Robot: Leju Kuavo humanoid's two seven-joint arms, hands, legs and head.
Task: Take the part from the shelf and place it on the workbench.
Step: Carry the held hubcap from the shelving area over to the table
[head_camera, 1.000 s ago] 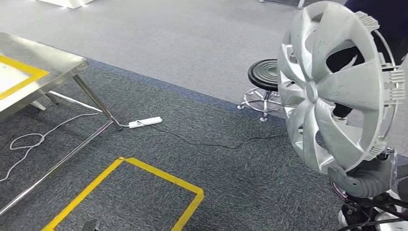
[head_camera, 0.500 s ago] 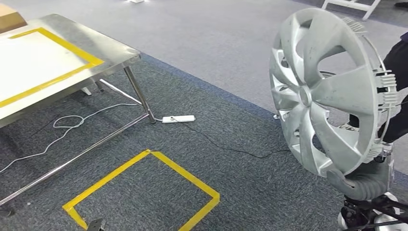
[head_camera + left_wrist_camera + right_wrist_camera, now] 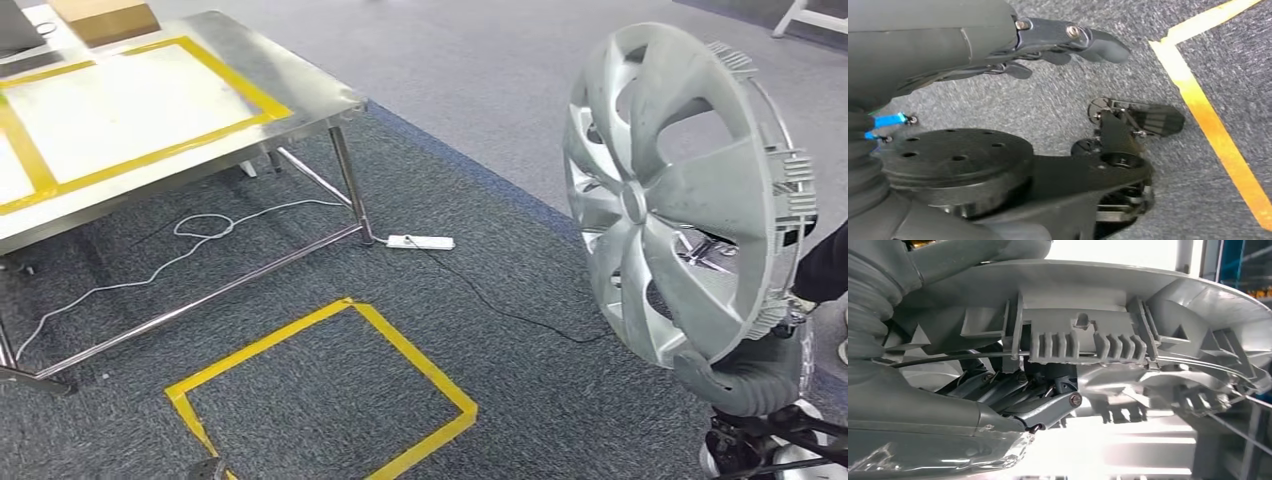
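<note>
Hubcap (image 3: 690, 195) gripped upright at its lower rim by the right hand (image 3: 755, 375), left hand (image 3: 1068, 42) hanging empty with fingers loosely apart; carry step underway, with steel workbench (image 3: 300, 85) off to the left, well apart, likely requiring an approach before set-down.

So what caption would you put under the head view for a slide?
Robot's right hand holds a silver hubcap upright, with the steel workbench and a yellow tape square on the carpet ahead.

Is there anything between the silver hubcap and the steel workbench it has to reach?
Nothing visible on the way. The silver plastic hubcap is held upright by the right hand; open carpet separates it from the steel workbench.
</note>
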